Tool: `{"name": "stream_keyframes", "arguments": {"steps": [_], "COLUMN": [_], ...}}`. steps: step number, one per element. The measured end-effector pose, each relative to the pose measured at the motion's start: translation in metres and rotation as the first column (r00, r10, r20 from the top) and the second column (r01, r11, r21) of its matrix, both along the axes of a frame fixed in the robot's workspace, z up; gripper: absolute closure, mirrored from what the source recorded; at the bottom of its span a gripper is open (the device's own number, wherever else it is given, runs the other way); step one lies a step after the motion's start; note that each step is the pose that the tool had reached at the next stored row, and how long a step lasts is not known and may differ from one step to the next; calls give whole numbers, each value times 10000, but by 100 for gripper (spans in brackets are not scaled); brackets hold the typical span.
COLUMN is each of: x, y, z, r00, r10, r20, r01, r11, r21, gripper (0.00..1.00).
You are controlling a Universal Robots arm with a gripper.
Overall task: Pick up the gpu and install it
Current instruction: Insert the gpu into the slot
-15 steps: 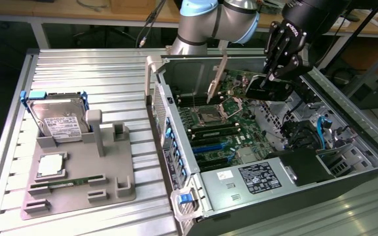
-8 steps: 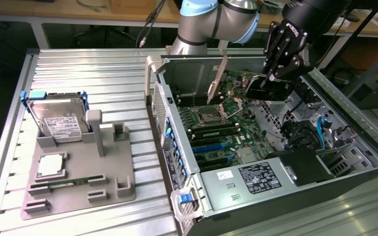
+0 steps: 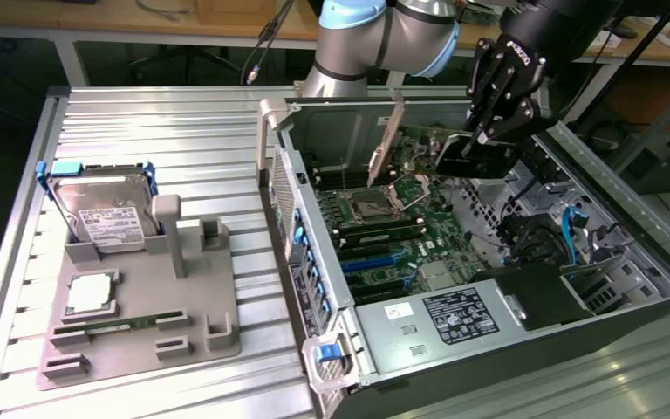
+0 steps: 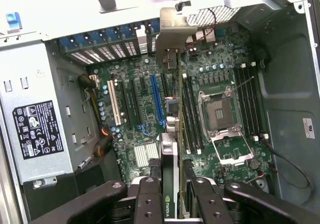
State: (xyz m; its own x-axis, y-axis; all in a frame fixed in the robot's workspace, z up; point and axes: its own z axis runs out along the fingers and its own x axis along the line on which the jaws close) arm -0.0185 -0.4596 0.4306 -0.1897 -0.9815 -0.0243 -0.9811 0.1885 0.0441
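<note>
Your gripper point(image 4: 175, 190) clamps the gpu point(image 4: 170, 159) edge-on above the motherboard point(image 4: 130, 99): picked up, not yet seated.

Black and green gpu point(image 4: 170, 159), silvery bracket point(image 4: 172, 29); green motherboard point(image 4: 210, 74) with one blue slot point(image 4: 157, 96).

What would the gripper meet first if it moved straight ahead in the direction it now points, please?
Probably the motherboard. The gpu clamped in the gripper leads, so its edge would touch first, seemingly near the memory slots beside the CPU socket. Depth is hard to judge.
</note>
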Motion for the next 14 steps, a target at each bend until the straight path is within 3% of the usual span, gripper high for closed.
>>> {"name": "stream_keyframes", "arguments": {"steps": [14], "x": [0], "y": [0], "z": [0], "r00": [9989], "r10": [474], "r20": [0], "r01": [-474], "r11": [9989], "r21": [0], "gripper": [73]}}
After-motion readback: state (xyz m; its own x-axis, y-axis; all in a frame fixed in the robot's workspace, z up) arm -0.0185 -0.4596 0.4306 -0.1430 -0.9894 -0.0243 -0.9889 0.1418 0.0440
